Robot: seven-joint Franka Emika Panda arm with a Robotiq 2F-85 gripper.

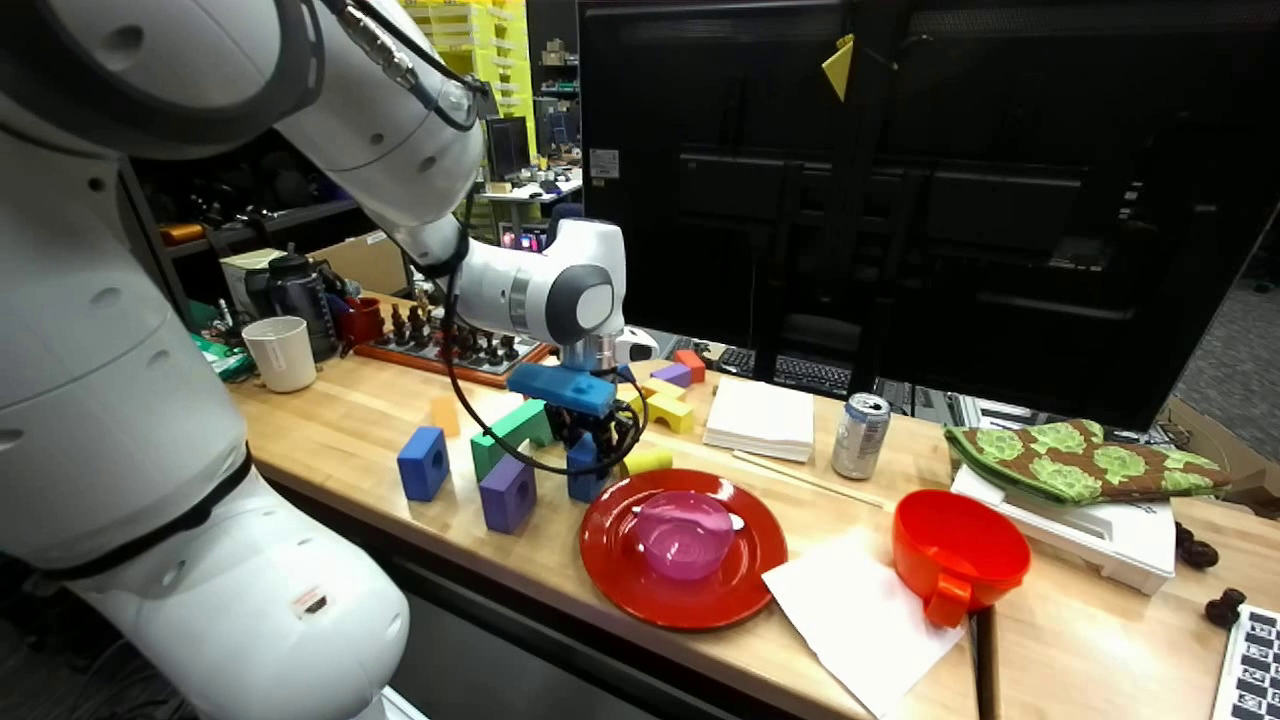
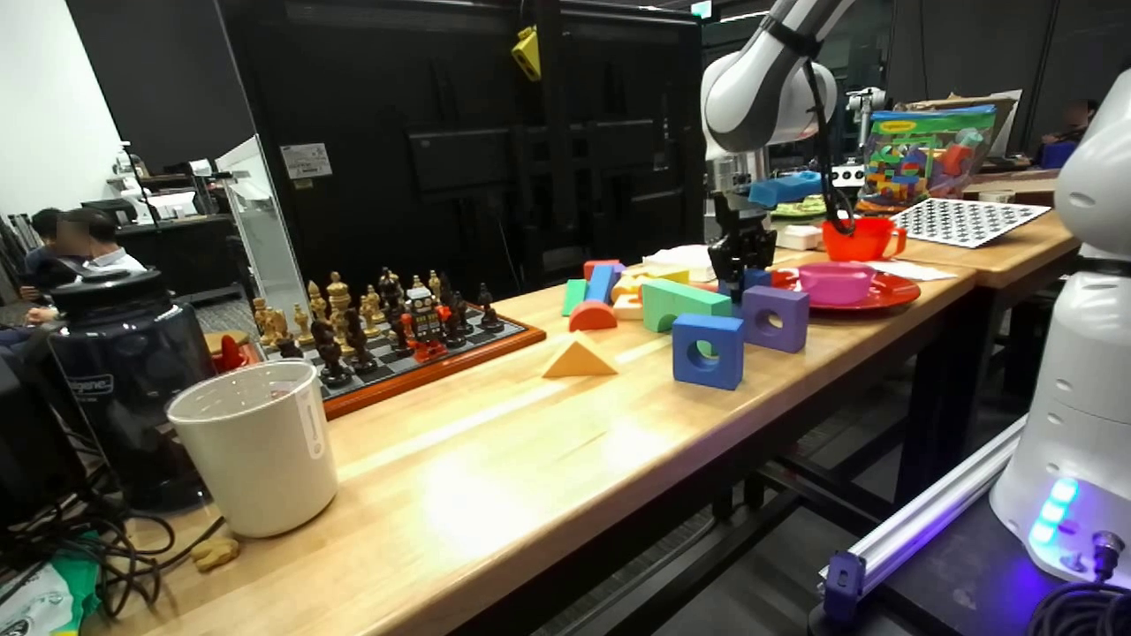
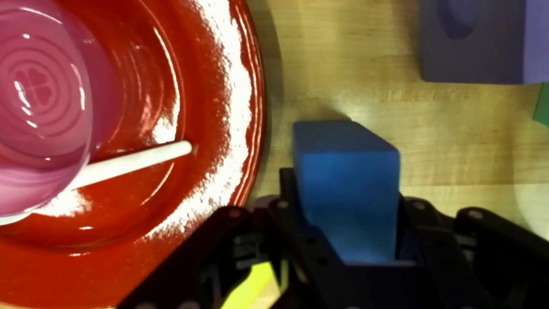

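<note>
Pincer (image 3: 345, 193), one. Pointing down, a finger set against each of two opposite sides of a blue block (image 3: 351, 189); gripping it, by the wrist view.

The blue block, one. Just beside the rim of a red plate (image 1: 622, 572), not touching it as far as shown. Lower end appears to rest on the worktop (image 2: 495, 415); the contact itself is not plainly visible.

Progress, as judged. Grasp: made, seemingly complete. Lift: not yet made, to all appearance. Release: not yet made. One block in hand; the other blocks ungripped.

Blocks, loose. Purple block (image 1: 508, 494), with a round hole, standing apart from the gripped one. Green block (image 2: 670, 307), near the purple. Pierced blue block (image 2: 708, 352), standing near the worktop's long edge. Orange triangle (image 2: 580, 358), on the worktop. Yellow cylinder (image 1: 648, 461), lying near the plate. Yellow arch (image 1: 670, 412), among further pieces behind the pincer in an exterior view.

Tableware. Pink bowl (image 1: 685, 550), on the plate. White utensil (image 3: 133, 165), on the plate, partly hidden by the bowl. Red mug (image 1: 960, 545), by a white sheet (image 1: 855, 625).

Sundries. Drinks can (image 1: 861, 437), upright. Paper stack (image 1: 762, 415). Chessboard (image 2: 424, 377) with chessmen, well apart from the pincer.
</note>
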